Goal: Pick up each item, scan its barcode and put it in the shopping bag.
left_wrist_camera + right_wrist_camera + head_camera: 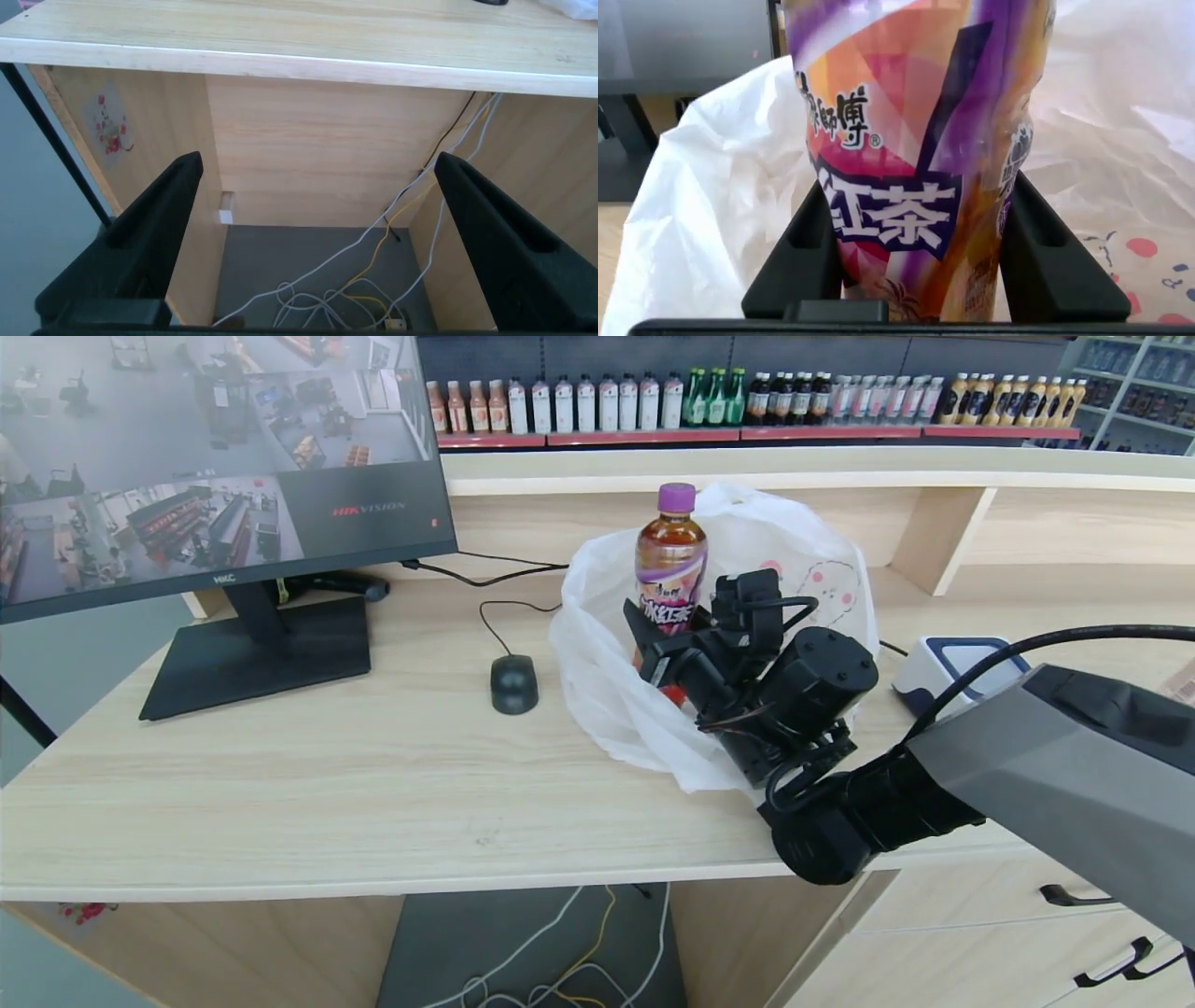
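White plastic first, head view: lower the bottle (670, 560) straight down into the bag (597, 644). Stands upright at the bag mouth, lower part apparently inside, clamped low on the label by the right gripper (674, 635). Hold vertical; release only once the base rests on something. Watch the floppy near rim under the wrist, could snag on retreat. Withdraw up and toward the front of the counter (327, 784), not sideways: scanner (943, 667) near the bag on the right, mouse (513, 683) near on the left, raised ledge (794, 476) behind. Plenty of bare wood in front.

Left wrist view: left gripper (313, 224) spread wide, holding nothing, parked above and in front of the counter edge (280, 58), above loose cables (346, 285). Leave parked; mind that edge if lowering.

Right wrist view: fingers (808, 252) pinched on both sides of the bottle (906, 140), label facing the camera, bag (701, 177) behind and around. Looks square and firm; no regrip needed.
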